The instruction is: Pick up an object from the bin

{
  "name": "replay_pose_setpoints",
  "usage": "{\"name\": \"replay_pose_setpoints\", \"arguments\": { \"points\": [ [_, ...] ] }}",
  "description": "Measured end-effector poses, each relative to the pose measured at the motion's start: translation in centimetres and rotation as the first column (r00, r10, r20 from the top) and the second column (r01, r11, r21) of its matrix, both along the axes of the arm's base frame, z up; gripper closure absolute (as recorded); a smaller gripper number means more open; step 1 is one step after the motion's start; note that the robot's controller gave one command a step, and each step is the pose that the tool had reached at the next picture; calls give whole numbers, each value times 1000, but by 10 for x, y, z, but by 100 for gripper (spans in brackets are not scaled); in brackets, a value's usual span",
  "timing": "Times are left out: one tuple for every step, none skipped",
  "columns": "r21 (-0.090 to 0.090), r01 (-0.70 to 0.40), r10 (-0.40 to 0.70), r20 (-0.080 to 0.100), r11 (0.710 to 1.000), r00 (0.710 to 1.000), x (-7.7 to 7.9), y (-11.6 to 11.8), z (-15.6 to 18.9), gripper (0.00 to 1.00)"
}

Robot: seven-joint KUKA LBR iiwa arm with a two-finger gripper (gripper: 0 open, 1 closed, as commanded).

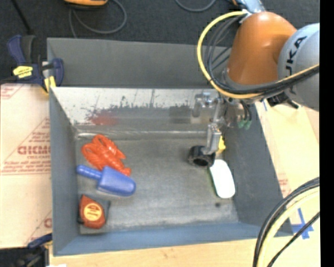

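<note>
The robot arm [261, 43] reaches into the right side of the grey bin [156, 102]. Its jaws are low, with a small black ring [199, 158] just to their near left; whether they are open or closed cannot be told. A white oval bar [222, 178] lies nearer still, long axis running near to far. A toy lobster [103, 152], blue scoop [111, 181] and tape measure [92, 212] sit close together, left.

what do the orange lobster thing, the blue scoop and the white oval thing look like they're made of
Orange lobster toy: probably soft rubber or plastic, matte, with moulded legs. Blue scoop: likely hard plastic, smooth, one even colour. White oval thing: smooth, pale and rounded, perhaps plastic or soap; the look leaves it open.
</note>
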State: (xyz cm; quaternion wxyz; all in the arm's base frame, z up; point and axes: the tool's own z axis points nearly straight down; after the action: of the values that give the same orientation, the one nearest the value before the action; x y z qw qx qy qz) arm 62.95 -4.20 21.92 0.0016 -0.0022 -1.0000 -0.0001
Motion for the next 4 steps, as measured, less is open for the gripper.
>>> {"name": "replay_pose_setpoints", "arguments": {
  "points": [
    [-1,-1,1,8,1000,1000,1,0,5,0],
    [-2,-79,79,11,997,997,-20,-13,-26,0],
    [-2,-123,123,9,992,992,-18,-28,-78,0],
    [0,-96,96,10,995,995,-16,-32,-98,100]
  ]
}}
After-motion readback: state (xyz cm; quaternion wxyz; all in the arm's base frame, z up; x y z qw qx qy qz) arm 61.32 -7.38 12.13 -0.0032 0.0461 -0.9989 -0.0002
